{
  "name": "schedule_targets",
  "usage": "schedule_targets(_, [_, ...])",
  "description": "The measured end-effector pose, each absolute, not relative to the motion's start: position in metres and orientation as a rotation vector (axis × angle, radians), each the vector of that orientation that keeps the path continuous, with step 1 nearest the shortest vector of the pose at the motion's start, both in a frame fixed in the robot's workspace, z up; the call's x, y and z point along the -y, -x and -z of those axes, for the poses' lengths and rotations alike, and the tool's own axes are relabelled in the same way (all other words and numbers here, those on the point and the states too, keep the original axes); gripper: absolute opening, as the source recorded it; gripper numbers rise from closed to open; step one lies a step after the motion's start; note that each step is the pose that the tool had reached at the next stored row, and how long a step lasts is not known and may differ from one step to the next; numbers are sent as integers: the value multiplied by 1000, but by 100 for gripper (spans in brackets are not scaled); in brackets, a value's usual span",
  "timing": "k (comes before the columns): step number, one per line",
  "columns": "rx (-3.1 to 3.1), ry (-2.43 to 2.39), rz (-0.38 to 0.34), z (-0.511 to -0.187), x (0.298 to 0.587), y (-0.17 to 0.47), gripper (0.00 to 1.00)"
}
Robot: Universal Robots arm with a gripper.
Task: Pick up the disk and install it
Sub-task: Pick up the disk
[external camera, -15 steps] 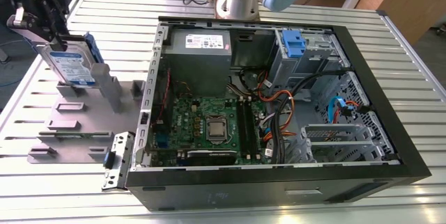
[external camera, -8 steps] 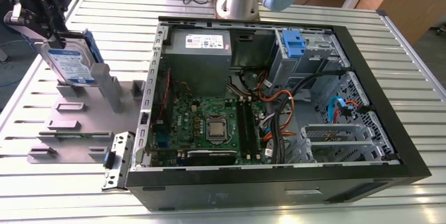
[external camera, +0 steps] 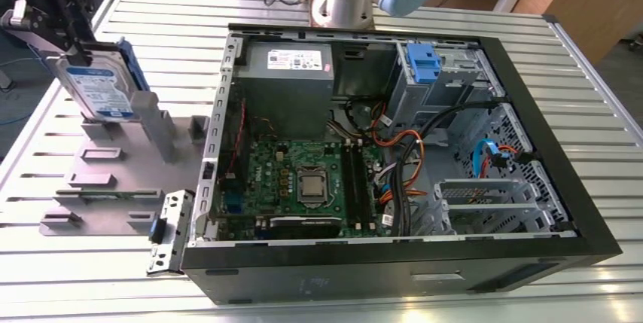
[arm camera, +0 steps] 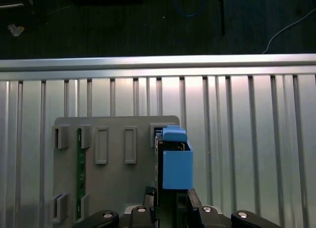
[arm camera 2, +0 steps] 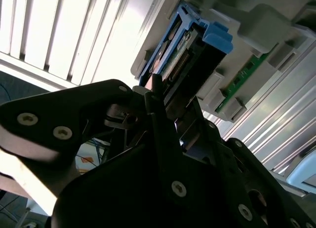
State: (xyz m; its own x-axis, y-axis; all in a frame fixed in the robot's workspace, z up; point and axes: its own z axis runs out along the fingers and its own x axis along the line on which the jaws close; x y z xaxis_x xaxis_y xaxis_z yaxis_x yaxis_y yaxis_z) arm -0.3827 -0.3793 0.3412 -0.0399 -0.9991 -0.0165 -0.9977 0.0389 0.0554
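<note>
Exterior view, far left: the gripper (external camera: pixel 72 44) is reaching down over the slatted metal table (external camera: pixel 60 278). Its fingers are clamping the disk (external camera: pixel 99 89) by its upper end. The disk is standing on edge, slightly tilted, with its white-and-blue label facing the camera and a blue rail along its side. Its lower edge is meeting the upright posts of the grey stand (external camera: pixel 101 180); I cannot tell whether it is seated or lifted clear.

In both wrist views the gripper (arm camera 2: pixel 173 102) (arm camera: pixel 170 198) is closing narrowly on the disk (arm camera 2: pixel 170 60) (arm camera: pixel 177 166), over the stand (arm camera 2: pixel 256 30) (arm camera: pixel 113 188). A green circuit strip (arm camera: pixel 79 173) is sitting in another slot of the stand.

Just beside the stand, a loose metal bracket (external camera: pixel 166 229) is lying against the open computer case (external camera: pixel 402 263). The case is lying on its side near the middle of the table. Inside it, the grey power-supply box (external camera: pixel 286 59) is sitting towards the far end, with the green motherboard (external camera: pixel 301 180) nearer the camera.

Further to the exterior view's right, a blue drive caddy (external camera: pixel 422 63) is sitting in the bay. Bundled cables (external camera: pixel 412 157) are running past it.
</note>
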Motion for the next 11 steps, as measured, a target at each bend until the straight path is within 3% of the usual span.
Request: schedule_targets(11, [2245, -2158, 80, -351, 379, 383, 35])
